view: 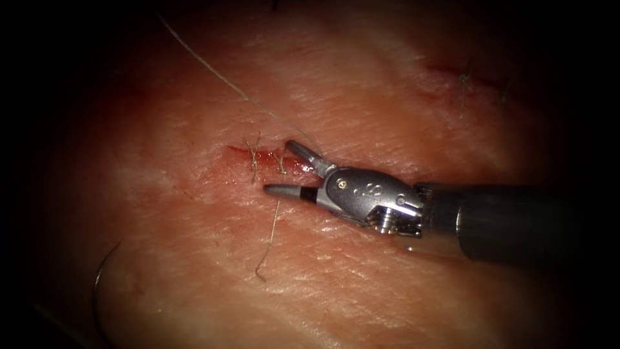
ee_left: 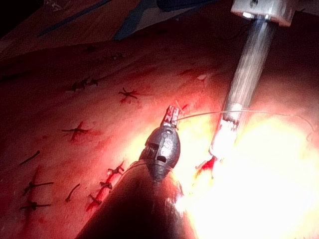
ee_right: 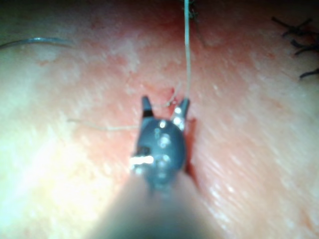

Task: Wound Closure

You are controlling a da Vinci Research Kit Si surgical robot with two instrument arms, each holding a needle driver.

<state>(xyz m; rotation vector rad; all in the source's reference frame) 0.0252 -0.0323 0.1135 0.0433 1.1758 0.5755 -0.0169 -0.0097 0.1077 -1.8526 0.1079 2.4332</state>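
Note:
The right tool (view: 281, 169) comes in from the right, its jaws open and holding nothing, straddling the stitch at the cut (view: 258, 158) in the tissue (view: 361, 284). A long thread (view: 219, 77) runs from the stitch up and to the left. A short tail (view: 271, 239) hangs below the cut. The curved needle (view: 97, 284) lies loose on the tissue at the lower left, held by neither tool. In the left wrist view the left tool (ee_left: 173, 113) is shut on the thread (ee_left: 209, 115), away from the right tool (ee_left: 222, 144). The right wrist view shows the open jaws (ee_right: 164, 107) beside the thread (ee_right: 187, 55) and the needle (ee_right: 35, 41).
An older sutured cut (view: 465, 77) lies at the upper right of the tissue. Several dark finished stitches (ee_left: 75, 132) dot the tissue beyond the left tool, and more dark stitches (ee_right: 299, 35) show past the right tool.

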